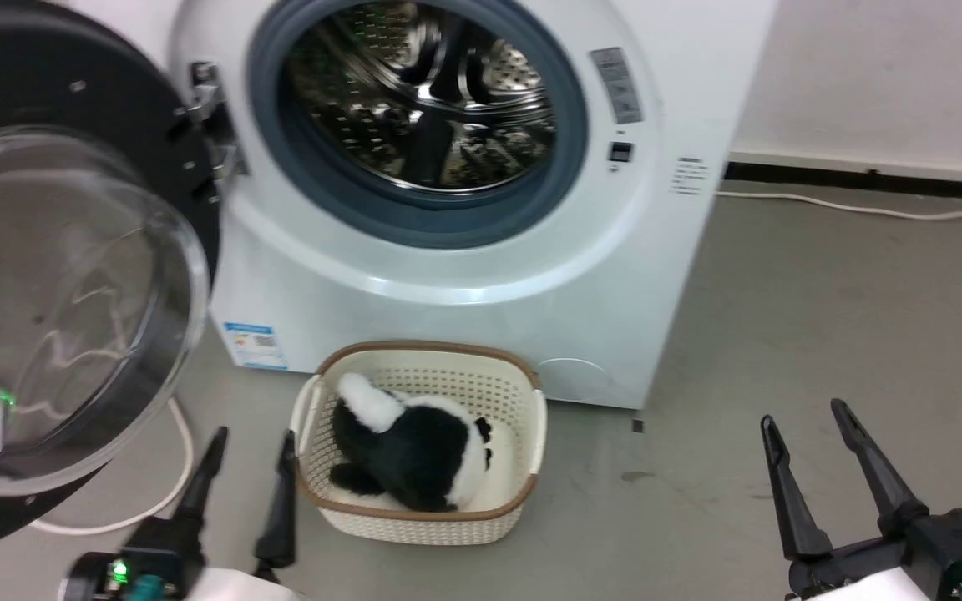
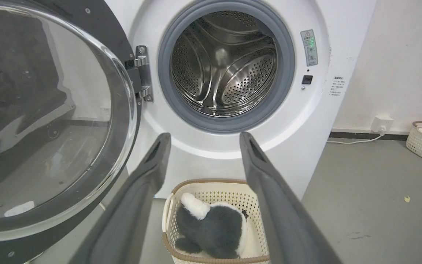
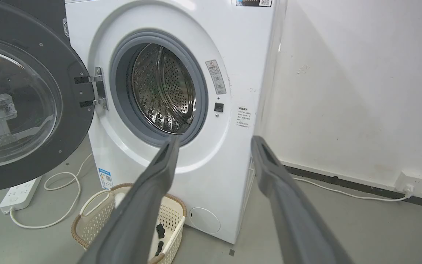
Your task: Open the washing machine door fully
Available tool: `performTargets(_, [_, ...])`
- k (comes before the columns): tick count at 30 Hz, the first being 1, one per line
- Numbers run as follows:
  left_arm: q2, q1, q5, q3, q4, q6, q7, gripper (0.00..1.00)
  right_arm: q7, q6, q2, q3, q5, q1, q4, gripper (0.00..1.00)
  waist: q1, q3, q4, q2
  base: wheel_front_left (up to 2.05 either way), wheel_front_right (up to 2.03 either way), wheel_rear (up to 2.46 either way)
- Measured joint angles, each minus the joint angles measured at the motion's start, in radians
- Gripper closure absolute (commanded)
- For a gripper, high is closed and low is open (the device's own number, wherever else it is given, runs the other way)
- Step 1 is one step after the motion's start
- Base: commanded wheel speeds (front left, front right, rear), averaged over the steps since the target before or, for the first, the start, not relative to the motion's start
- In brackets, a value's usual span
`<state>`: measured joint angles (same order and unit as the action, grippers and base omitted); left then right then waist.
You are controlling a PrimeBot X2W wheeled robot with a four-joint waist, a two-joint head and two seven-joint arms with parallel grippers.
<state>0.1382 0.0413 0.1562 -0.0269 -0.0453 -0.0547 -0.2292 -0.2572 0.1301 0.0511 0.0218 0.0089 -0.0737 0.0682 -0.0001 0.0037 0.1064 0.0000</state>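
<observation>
Head view shows the left gripper (image 1: 254,432), lower left, and the right gripper (image 1: 805,413), lower right, both spread and empty. The washing machine door (image 1: 72,292) stands wide at the left edge; any final push probably belongs far from the hinge (image 1: 210,117).

The washing machine door (image 1: 63,292) stood swung wide open, left of the white machine (image 1: 464,309); its broad black rim ringed a bulging clear glass bowl, facing outward; it hung upright on a metal hinge (image 1: 214,125) at its right edge.
</observation>
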Motion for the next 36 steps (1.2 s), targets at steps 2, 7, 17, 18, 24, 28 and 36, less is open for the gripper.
performTargets(2, [-0.004,0.005,-0.019,-0.022,0.0,0.005,0.0,0.0,0.0,0.0,0.0,-0.001,0.0,-0.001,-0.004,0.0,0.0,0.002,-0.019,0.0,0.0,0.0,0.0])
performTargets(7, [-0.026,0.016,-0.033,-0.04,0.004,0.035,-0.009,0.0,0.0,0.0,0.0,-0.004,0.006,-0.004,-0.024,0.0,0.0002,0.011,-0.064,0.0,0.0,0.0,0.0])
performTargets(17, [-0.029,0.016,-0.031,-0.046,-0.013,0.047,-0.019,0.0,0.0,0.0,0.0,-0.008,0.009,-0.005,-0.058,0.0,0.0001,0.006,-0.074,0.0,0.0,0.0,0.0])
performTargets(18, [-0.03,0.016,-0.03,-0.048,-0.02,0.047,-0.019,0.0,0.0,0.0,0.0,-0.008,0.01,-0.005,-0.058,0.0,0.0002,0.004,-0.074,0.0,0.0,0.0,0.0])
performTargets(24, [-0.032,0.016,-0.013,-0.053,-0.023,0.047,-0.018,1.0,0.001,0.0,0.0,-0.007,0.01,-0.004,-0.059,1.0,0.0001,0.004,-0.072,0.0,0.0,0.0,0.0])
performTargets(28, [-0.031,0.016,-0.013,-0.054,-0.023,0.047,-0.017,1.0,0.002,0.0,0.0,-0.008,0.01,-0.004,-0.059,1.0,0.0002,0.004,-0.073,0.0001,0.0,0.0,0.0])
performTargets(36, [-0.032,0.016,-0.016,-0.052,-0.022,0.046,-0.002,1.0,0.018,0.0,0.0,-0.008,0.01,-0.003,-0.059,1.0,0.0001,0.004,-0.075,0.0,0.0,0.0,0.0])
